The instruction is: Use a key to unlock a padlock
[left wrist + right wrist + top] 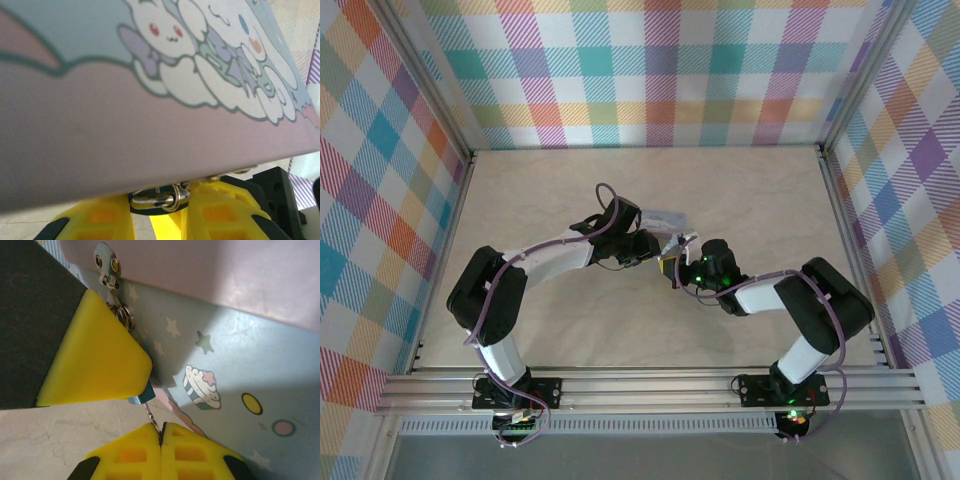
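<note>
The dark-blue padlock [143,397] peeks out under a yellow finger [95,360] of my left gripper. In the left wrist view its metal shackle [160,198] sits between the two yellow fingers, so my left gripper [160,207] is shut on the padlock. My right gripper [161,432] is shut on the slim key [152,417], whose blade reaches up to the padlock's underside. From above, the left gripper [655,250] and right gripper [678,263] meet at the middle of the table.
A pale blue tin [240,365] with cartoon figures and a cupcake print stands right behind the padlock, its metal hasp [107,262] above the lock. The tin [150,75] is also close over the left fingers. Beige tabletop [570,190] lies all around, walled by plaid panels.
</note>
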Motion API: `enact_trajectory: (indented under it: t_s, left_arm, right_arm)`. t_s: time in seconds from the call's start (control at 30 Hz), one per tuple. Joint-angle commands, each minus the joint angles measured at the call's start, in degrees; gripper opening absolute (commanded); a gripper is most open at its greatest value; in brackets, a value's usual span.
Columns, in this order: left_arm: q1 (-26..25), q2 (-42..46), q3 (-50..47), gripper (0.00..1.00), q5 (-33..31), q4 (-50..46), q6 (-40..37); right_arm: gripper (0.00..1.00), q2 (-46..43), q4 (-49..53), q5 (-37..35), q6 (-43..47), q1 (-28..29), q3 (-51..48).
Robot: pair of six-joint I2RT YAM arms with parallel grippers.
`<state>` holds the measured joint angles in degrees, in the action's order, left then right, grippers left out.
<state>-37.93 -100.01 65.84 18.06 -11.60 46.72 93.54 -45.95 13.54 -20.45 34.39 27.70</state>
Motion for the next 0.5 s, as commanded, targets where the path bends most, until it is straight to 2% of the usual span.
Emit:
enact_trajectory:
  t_s: [0.0, 0.47]
  left_arm:
    - [-1.35, 1.17, 0.05, 0.08, 4.79, -0.89, -0.24]
    - [-1.31, -1.09, 0.10, 0.08, 4.52, -0.50, -0.24]
  right_arm:
    - [0.01, 0.80, -12.55, 0.95, 0.59, -0.47, 2.48]
    - [0.01, 0.38, -15.00, 3.49, -4.60, -0.49, 4.98]
